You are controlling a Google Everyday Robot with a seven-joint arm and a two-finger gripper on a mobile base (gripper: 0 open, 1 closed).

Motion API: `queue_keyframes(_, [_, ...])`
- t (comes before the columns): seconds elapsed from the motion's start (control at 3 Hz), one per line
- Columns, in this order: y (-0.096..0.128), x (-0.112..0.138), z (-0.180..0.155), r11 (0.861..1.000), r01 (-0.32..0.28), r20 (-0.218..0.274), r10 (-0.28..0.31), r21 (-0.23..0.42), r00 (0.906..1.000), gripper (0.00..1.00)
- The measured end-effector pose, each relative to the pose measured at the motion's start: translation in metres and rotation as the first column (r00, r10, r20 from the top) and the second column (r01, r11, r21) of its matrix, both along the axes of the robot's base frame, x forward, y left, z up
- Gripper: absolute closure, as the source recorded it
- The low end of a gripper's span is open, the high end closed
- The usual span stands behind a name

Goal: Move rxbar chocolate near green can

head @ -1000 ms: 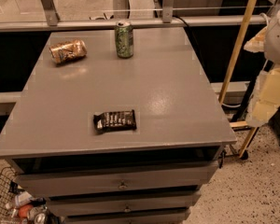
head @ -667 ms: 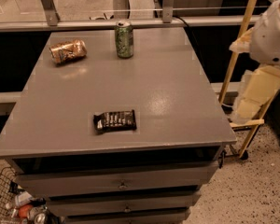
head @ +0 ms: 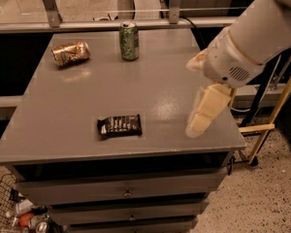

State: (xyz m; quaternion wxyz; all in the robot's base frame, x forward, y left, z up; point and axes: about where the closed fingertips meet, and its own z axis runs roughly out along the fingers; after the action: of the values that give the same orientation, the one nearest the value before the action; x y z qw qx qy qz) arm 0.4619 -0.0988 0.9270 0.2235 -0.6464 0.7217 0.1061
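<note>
Hanging at the frame's right, the gripper (head: 200,118) hid whether it was apart or together. The rxbar chocolate (head: 119,125) lay lower centre, the green can (head: 129,41) upright at top.

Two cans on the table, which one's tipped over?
The orange-brown can at the back left lies on its side; the green can right of it stands upright. The end effector hangs over the table at its front right, away from both.
</note>
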Motion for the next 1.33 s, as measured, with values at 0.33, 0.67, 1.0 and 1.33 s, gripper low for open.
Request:
queue_keyframes(0.33, [0.011, 0.002, -0.003, 1.0, -0.006, 0.006, 0.006, 0.023, 1.0, 0.0])
queue_keyframes(0.67, [0.01, 0.002, -0.003, 1.0, -0.006, 0.005, 0.006, 0.023, 1.0, 0.0])
queue_keyframes(1.0, [0.03, 0.014, -0.02, 0.995, -0.033, -0.019, 0.035, 0.094, 0.9992, 0.0])
queue_keyframes(1.33, [0.063, 0.023, -0.036, 0.984, -0.075, -0.029, 0.081, 0.163, 0.9963, 0.0])
